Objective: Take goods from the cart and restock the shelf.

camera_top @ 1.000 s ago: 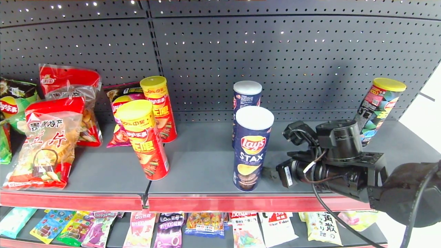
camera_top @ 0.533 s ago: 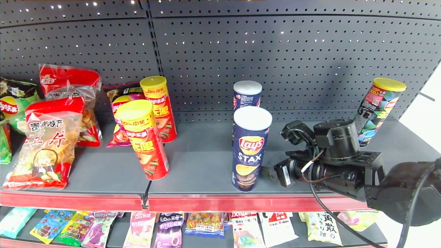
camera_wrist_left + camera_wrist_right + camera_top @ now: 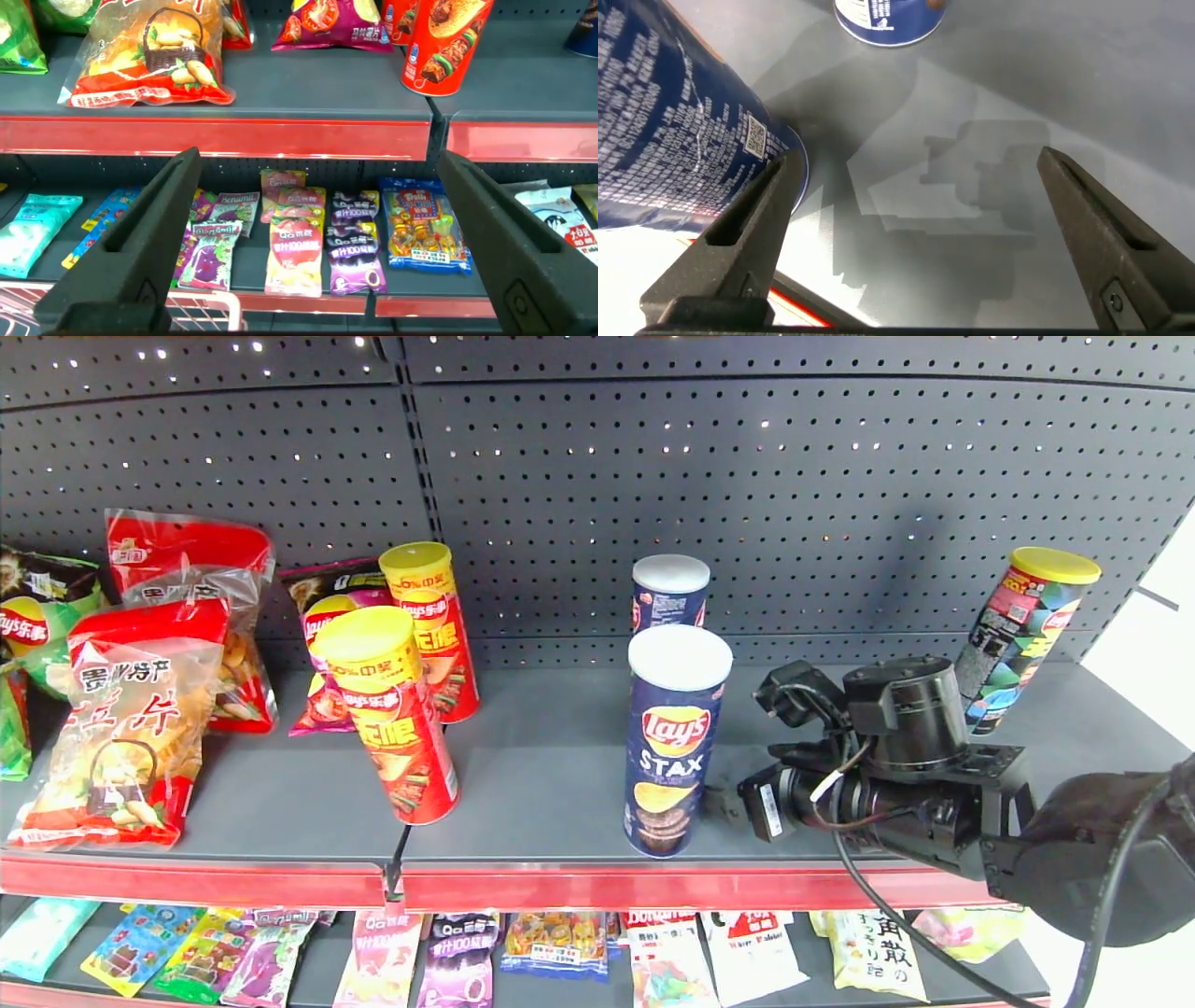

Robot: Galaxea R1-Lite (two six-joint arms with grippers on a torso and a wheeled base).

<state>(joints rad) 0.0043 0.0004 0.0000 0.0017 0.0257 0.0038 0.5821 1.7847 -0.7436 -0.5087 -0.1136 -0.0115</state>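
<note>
The blue chip can (image 3: 674, 747) stands on its base on the grey shelf (image 3: 551, 775), close to the red front rail (image 3: 560, 887). A second blue can (image 3: 668, 590) stands directly behind it, nearer the perforated back panel (image 3: 840, 476).

The right gripper (image 3: 917, 157) is positioned low over the shelf, just beside the front can on the robot's right. Its jaws are spread wide and grasp nothing. The can's lower wall lies next to one fingertip and outside the gap; contact cannot be determined.

Two red cans with yellow lids (image 3: 387, 709) stand to the left of the blue cans, one behind the other. Snack bags (image 3: 131, 719) fill the far left of the shelf. A multicoloured can (image 3: 1022, 625) stands upright at the far right, near the back panel.

The left gripper (image 3: 316, 159) is released, jaws wide apart and empty, facing the lower shelf, where candy packets (image 3: 299, 243) lie in a row.
</note>
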